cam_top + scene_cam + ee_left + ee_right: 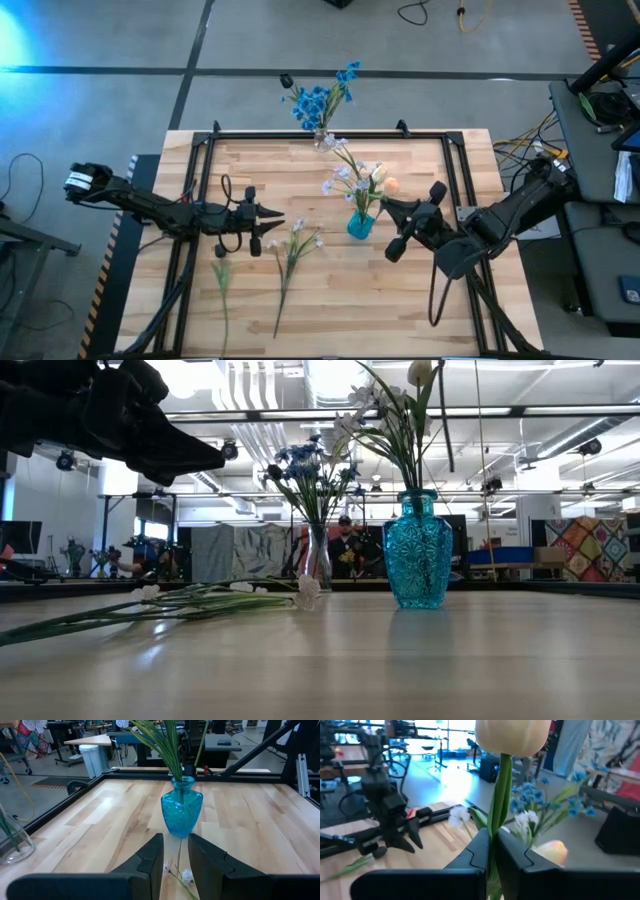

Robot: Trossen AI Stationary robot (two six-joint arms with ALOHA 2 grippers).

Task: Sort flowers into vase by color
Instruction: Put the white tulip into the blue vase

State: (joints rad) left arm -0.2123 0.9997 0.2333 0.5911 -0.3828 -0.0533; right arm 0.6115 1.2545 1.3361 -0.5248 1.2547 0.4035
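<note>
Right pincer (492,851) is clamped on the cream tulip's (512,737) thin, light, bendy stem, so grab low; left pincer (175,855) sits apart.

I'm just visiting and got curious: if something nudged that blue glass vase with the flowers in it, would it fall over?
Possibly. The blue textured glass vase stands upright on the wooden table, but its tall flower stems probably make it top-heavy. Being glass, it would likely slide on the smooth wood and could break.
</note>
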